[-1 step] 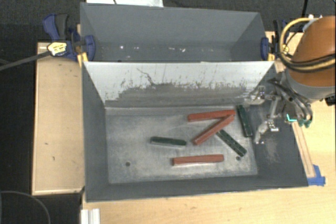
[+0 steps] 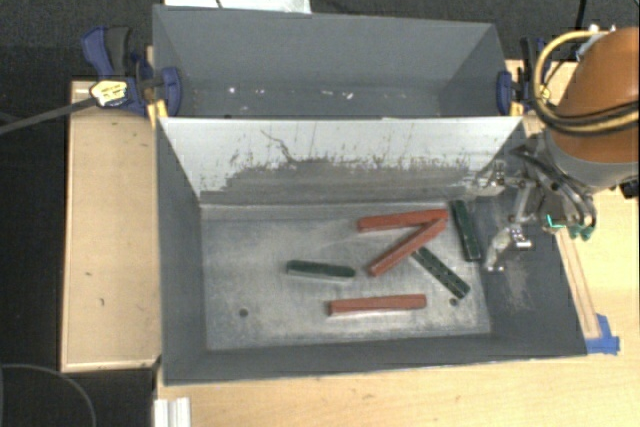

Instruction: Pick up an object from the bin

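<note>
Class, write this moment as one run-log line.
tool: at right wall of bin | nearest: dark green bar, beside it | rest: red-brown bars, green bars mid-floor

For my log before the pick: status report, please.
Hand over bin's right edge. Nearest thing: dark green bar, just left. Red bars crossed beyond it.

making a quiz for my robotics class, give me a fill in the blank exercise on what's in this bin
The grey metal bin holds ___ flat red-brown bars.
The short dark green sticks in it number ___.
The tool hangs at the view's ___ side of the bin.
Missing: three; three; right.
</note>
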`<action>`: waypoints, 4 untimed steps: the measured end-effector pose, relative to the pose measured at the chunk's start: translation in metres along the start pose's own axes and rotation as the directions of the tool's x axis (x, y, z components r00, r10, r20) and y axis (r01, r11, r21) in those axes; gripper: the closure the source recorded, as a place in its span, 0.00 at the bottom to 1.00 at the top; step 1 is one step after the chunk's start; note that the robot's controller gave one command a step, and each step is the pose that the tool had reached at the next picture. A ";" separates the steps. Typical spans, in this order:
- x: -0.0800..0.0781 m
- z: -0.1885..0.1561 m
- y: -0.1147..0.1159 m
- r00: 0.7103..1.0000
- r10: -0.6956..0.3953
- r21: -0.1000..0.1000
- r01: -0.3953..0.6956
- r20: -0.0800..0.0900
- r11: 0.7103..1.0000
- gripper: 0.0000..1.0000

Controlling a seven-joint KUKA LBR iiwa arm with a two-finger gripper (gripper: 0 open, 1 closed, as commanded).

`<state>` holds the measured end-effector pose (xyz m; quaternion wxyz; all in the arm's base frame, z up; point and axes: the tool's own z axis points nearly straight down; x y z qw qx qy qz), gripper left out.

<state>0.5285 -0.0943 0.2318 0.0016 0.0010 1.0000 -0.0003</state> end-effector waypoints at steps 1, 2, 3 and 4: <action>0.003 0.046 -0.001 0.999 0.033 0.000 -0.033 0.007 0.999 0.00; -0.012 0.150 0.024 0.996 0.091 -0.001 -0.091 -0.001 0.996 1.00; -0.012 0.150 0.024 0.996 0.090 0.000 -0.090 -0.001 0.996 1.00; 0.012 -0.011 0.014 0.994 0.109 0.000 -0.109 0.003 0.994 1.00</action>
